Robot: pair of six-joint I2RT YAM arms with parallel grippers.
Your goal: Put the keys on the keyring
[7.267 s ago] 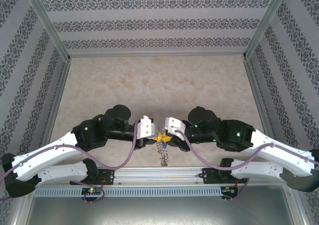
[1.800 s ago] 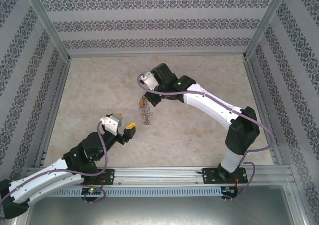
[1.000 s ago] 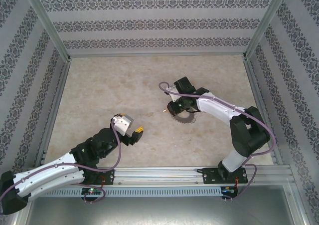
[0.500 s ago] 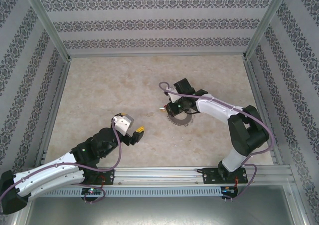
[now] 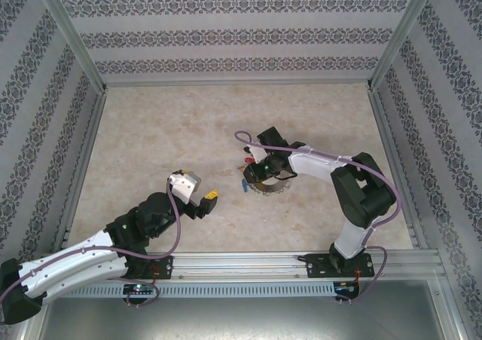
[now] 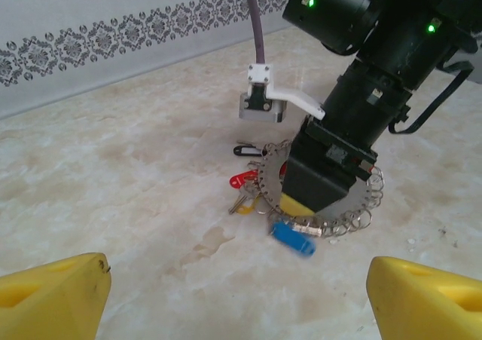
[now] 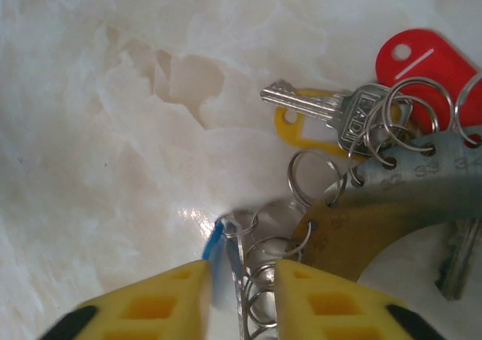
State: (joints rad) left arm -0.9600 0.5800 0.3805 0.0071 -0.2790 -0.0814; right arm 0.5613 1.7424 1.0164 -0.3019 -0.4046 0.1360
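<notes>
Left gripper (image 5: 205,201) wide open, empty, well apart from the work; right gripper (image 7: 242,268) low over the table (image 5: 166,129), jaws narrowly parted around wire loops of the keyring (image 7: 392,200) and a blue key (image 6: 292,238) (gripped or loose, cannot tell); other keys (image 7: 324,106) fanned just ahead of its fingertips. Risk: on pulling away, a finger snags a loop, dragging the ring and scattering keys.

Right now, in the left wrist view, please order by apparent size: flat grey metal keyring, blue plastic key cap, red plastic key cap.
Flat grey metal keyring: largest.
Blue plastic key cap, then red plastic key cap, unsure: the red is partly hidden.
</notes>
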